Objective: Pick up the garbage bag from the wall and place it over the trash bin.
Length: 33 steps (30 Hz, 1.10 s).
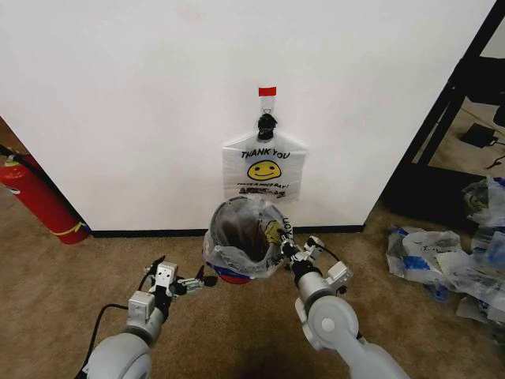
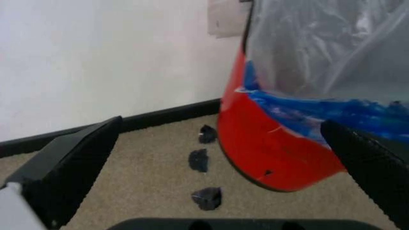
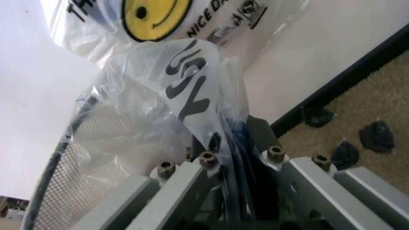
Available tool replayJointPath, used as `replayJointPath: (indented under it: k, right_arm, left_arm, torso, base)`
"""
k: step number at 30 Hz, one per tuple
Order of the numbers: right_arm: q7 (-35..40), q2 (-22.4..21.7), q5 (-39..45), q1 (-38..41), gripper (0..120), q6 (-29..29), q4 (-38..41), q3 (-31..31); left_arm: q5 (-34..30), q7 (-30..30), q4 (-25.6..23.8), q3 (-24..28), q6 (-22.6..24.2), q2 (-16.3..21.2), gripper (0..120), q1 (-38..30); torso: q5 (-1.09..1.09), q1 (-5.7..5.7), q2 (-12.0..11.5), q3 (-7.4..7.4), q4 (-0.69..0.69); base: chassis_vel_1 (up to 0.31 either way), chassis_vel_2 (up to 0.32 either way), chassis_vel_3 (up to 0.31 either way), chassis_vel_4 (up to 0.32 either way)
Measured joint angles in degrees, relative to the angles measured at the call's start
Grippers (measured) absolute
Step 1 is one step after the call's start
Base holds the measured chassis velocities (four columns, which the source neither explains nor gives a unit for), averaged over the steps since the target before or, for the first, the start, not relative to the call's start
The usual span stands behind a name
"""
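in the head view, a bag (image 1: 246, 229) is seen draped over the bin (image 1: 237, 237), its plastic covering the rim and hanging down the sides, with the red base showing just below. the bin stands on the carpet (image 1: 63, 292) close to the wall (image 1: 142, 103). a second bag (image 1: 264, 167), printed "thank you" with a yellow smiley, is hung on the wall from a black hook (image 1: 267, 122) under a strip of red tape (image 1: 267, 91), directly behind and above the bin. the right gripper (image 1: 286, 249) is placed at the bin's right side, against the plastic. the left gripper (image 1: 199, 280) is held low, just left of the bin's base, with its fingers spread apart and nothing between them. a fire extinguisher (image 1: 35, 197) is leaned at the far left, and a heap of bags (image 1: 450, 260) is scattered on the floor at the right. in the left wrist view, the bin's red base (image 2: 268, 153) and the blue-edged plastic above it are seen between the two widely parted black fingers (image 2: 70, 167), which touch nothing; the black baseboard (image 2: 160, 115) and dark scraps (image 2: 199, 160) on the carpet are seen beyond. in the right wrist view, the right gripper's metal fingers (image 3: 185, 187) are seen closed narrowly on a bunched fold of the bag on the bin, beside the bin's mesh wall (image 3: 76, 153), with the smiley bag seen hanging on the wall above.
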Motion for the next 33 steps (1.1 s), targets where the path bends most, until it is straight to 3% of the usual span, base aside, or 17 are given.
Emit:
replayJointPath:
  k: [7, 22, 33]
  right_arm:
    - [-0.4, 0.2, -0.5, -0.5, 1, 0.0, 1.0, -0.7]
    - [-0.6, 1.6, -1.4, -1.6, 1, 0.0, 2.3, -1.6]
    - [-3.5, 1.9, -4.6, -0.8, 1, 2.5, -0.4, -1.9]
  left_arm:
    - [0.2, 0.6, 1.9, 0.4, 0.1, -1.1, 101, -1.4]
    - [4.2, 1.3, 6.3, 1.5, -1.5, -4.0, 100, -2.3]
    - [4.9, 1.5, 3.1, 0.6, -1.4, -2.8, 100, 0.6]
  torso:
    - [0.00, 0.00, 0.0, 0.00, 0.01]
    - [-0.01, 0.00, 0.0, 0.00, 0.00]
    - [0.00, 0.00, 0.0, 0.00, 0.00]
  base:
    - [0.000, 0.000, 0.000, 0.000]
    - [0.000, 0.000, 0.000, 0.000]
    - [0.000, 0.000, 0.000, 0.000]
